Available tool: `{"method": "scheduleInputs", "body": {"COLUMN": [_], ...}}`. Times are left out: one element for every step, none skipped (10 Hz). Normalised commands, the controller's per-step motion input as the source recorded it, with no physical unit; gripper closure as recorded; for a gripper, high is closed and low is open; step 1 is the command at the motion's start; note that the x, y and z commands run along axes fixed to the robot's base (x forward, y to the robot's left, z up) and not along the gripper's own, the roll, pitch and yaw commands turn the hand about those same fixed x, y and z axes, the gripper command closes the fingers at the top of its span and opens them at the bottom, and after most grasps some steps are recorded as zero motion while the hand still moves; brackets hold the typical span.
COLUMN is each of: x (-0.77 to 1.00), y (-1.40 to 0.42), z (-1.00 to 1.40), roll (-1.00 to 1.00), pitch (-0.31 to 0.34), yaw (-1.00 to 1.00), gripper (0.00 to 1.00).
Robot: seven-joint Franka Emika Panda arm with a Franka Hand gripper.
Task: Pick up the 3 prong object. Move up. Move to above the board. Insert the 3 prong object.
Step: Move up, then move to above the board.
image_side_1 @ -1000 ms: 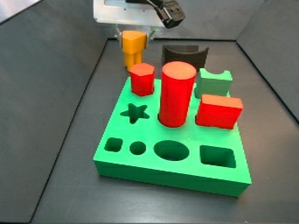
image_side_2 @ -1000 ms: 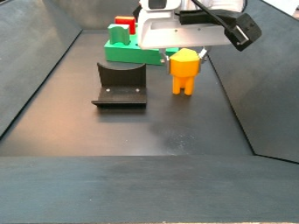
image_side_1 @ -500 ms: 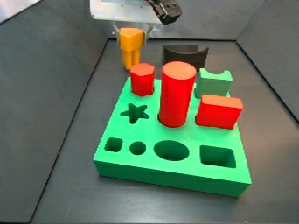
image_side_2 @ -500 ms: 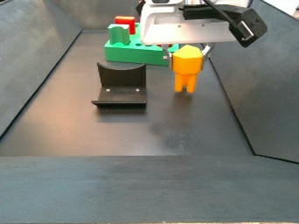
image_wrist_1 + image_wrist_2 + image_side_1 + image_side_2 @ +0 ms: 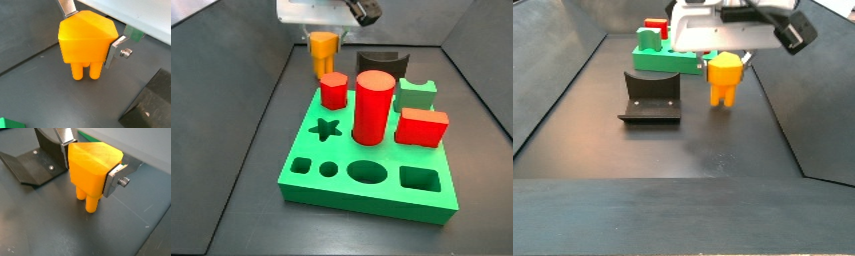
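The 3 prong object is an orange block with prongs pointing down; it shows in both wrist views [image 5: 85,42] [image 5: 92,170] and both side views [image 5: 323,53] [image 5: 724,78]. My gripper [image 5: 90,31] [image 5: 93,159] is shut on its upper body, one silver finger [image 5: 111,179] on each side. The prongs hang just above the dark floor, behind the green board [image 5: 372,165]. The board carries red pieces and has a star hole, round holes and a square hole along its front.
The dark fixture [image 5: 649,98] stands on the floor beside the held object, also in a wrist view [image 5: 33,165]. A red cylinder [image 5: 373,105], a red cube [image 5: 421,127] and a small red piece [image 5: 333,89] stand on the board. Grey walls enclose the floor.
The gripper and the orange object have risen a little from the floor. Nothing else has moved.
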Motion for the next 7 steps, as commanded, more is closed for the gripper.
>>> {"method": "scheduleInputs", "body": {"x": [-0.07,-0.06,-0.04,-0.02,0.10,0.11,0.10], "y": [0.04,0.03,0.02,0.02,0.14,0.14,0.14], "z": [0.76,0.67,0.47,0.30,1.00,1.00,1.00], "roll": [0.03,0.03,0.05,0.05,-0.01,-0.01,-0.03], "pitch": [0.033,0.031,0.035,0.042,-0.063,-0.054,0.000], "yaw": [-0.05,-0.05,-0.04,-0.03,-0.34,-0.33,-0.23], "gripper": [1.00,1.00,1.00,1.00,1.00,1.00,1.00]}}
